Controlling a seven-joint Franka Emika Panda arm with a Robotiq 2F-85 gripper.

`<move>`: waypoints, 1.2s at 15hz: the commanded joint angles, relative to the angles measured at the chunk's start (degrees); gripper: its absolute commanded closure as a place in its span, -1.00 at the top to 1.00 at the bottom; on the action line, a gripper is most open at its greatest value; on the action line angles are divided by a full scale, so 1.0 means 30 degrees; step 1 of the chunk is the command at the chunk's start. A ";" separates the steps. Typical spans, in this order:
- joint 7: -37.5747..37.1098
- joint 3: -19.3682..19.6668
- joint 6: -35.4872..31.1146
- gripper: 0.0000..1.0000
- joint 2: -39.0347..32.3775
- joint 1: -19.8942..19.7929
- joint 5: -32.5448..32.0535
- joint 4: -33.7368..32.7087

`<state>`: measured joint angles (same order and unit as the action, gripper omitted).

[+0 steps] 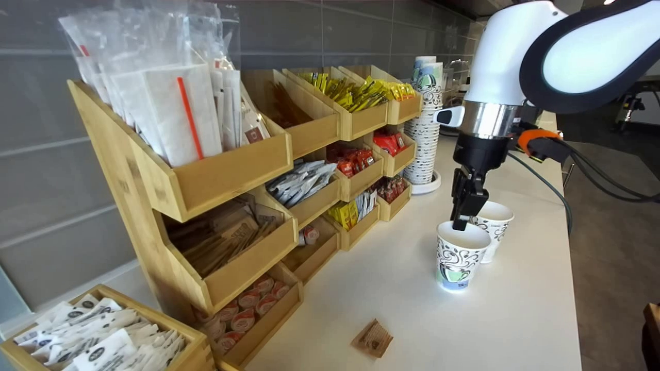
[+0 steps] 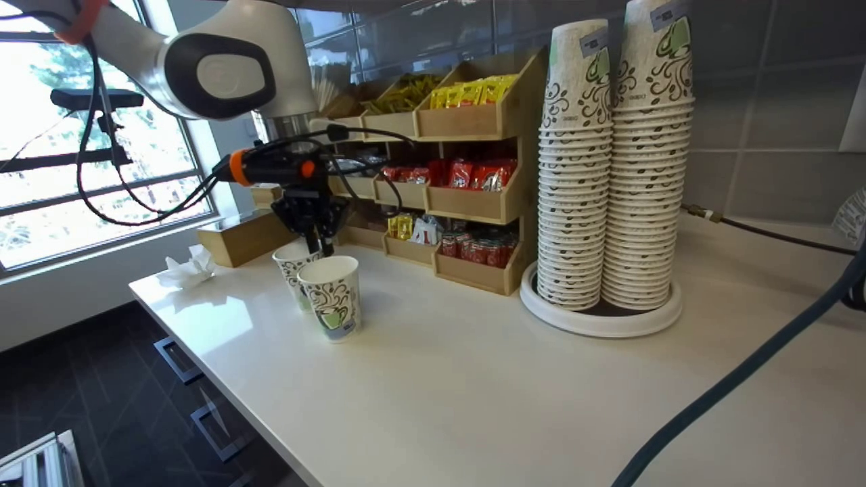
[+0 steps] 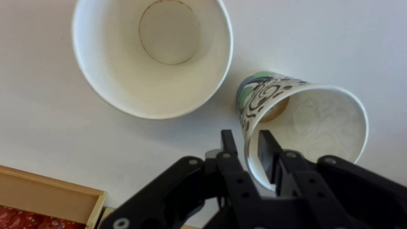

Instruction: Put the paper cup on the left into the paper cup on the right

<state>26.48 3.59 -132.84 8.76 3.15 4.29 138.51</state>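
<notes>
Your gripper (image 3: 248,141) reaches down to the left cup (image 3: 318,127); its fingers (image 3: 269,149) are parted and astride the cup's wall, one inside the rim and one outside, with a gap on either side of the paper in the wrist view, so nothing looks pinched. The left cup stands upright on the counter (image 1: 505,324) in both exterior views; the grasp seems to be the step in hand, with the nesting yet to come; bring the wall midway between the fingers, then close slowly and only until it is held; paper is likely to buckle under a hard squeeze, and a bent rim would nest badly.

Just beside it stands the right cup (image 3: 152,59), also upright; lift straight up until the left cup's base clears that rim before you go sideways, or you may knock the right cup along; then centre the base over the mouth and lower gently, watching for tilt, since a hold on one side may let the cup swing; let go once it seats.

Farther off are the rack (image 2: 457,124) and the cup stacks (image 2: 575,216); both stand apart from the two cups, so a short, direct path should avoid them.
</notes>
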 commanded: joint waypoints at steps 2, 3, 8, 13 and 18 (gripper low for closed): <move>0.1009 -0.0032 0.0404 -1.00 -0.0230 0.0041 0.1141 -0.0614; 0.1090 -0.0026 0.0498 -1.00 -0.0111 0.0014 0.1229 -0.0686; 0.0621 -0.0066 0.1445 -0.98 0.1604 -0.0163 0.0468 -0.1120; 0.0837 0.0740 0.3359 -0.98 0.4120 -0.0349 0.0784 -0.1505; 0.0584 0.2177 0.4035 -0.98 0.6307 -0.0969 0.0932 -0.1531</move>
<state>27.97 8.18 -122.64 23.56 1.08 6.23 133.44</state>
